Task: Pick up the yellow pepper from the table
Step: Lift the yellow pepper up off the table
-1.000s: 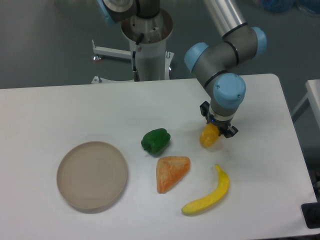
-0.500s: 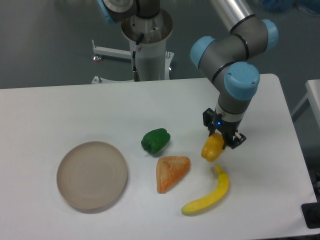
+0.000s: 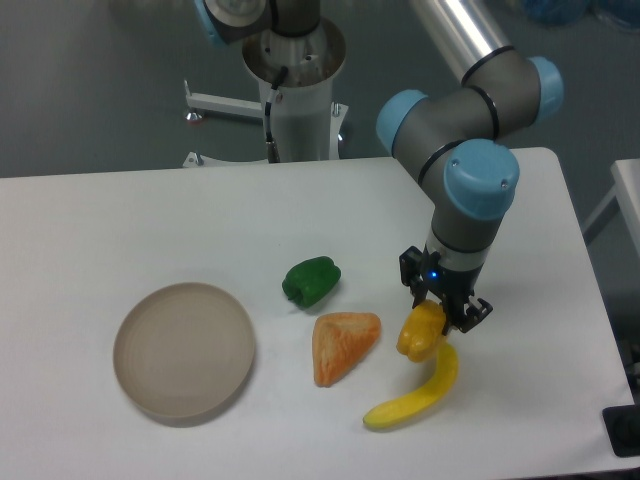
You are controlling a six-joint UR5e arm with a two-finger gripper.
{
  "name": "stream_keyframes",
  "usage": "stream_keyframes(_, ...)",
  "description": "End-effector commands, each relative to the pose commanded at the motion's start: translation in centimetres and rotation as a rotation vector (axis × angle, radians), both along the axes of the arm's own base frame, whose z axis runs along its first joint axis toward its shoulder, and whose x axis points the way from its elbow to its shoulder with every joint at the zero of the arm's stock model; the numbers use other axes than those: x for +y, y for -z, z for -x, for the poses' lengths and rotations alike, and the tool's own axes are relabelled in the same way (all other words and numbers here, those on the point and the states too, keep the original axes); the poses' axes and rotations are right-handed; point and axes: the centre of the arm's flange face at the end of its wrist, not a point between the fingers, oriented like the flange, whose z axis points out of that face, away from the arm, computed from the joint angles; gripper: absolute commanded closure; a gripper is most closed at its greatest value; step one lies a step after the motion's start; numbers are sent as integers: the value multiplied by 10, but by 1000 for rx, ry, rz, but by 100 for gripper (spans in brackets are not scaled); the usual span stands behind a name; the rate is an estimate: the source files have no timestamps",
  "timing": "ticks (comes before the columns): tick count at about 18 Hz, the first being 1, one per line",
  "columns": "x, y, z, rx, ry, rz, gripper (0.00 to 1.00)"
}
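Observation:
The yellow pepper (image 3: 419, 333) is a small stubby yellow-orange lump held in my gripper (image 3: 437, 312). The gripper is shut on it and holds it above the white table (image 3: 120, 220), just over the upper end of the banana and right of the orange wedge. The black fingers (image 3: 463, 312) clasp the pepper's top from both sides. The pepper's lower part hangs free below the fingers.
A long curved yellow banana (image 3: 415, 392) lies below the pepper. An orange triangular wedge (image 3: 342, 344) lies to its left. A green pepper (image 3: 311, 281) sits in the middle. A round beige plate (image 3: 184, 349) is at the left. The robot's base (image 3: 296, 80) stands behind the table.
The gripper has carried the yellow pepper toward the table's front, from beside the green pepper's level to just above the banana's top end. The other things have not moved.

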Motion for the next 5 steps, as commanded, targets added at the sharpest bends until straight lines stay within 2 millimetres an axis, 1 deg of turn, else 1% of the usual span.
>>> stream_keyframes(5, 2, 2, -1, 4, 1, -2, 62)
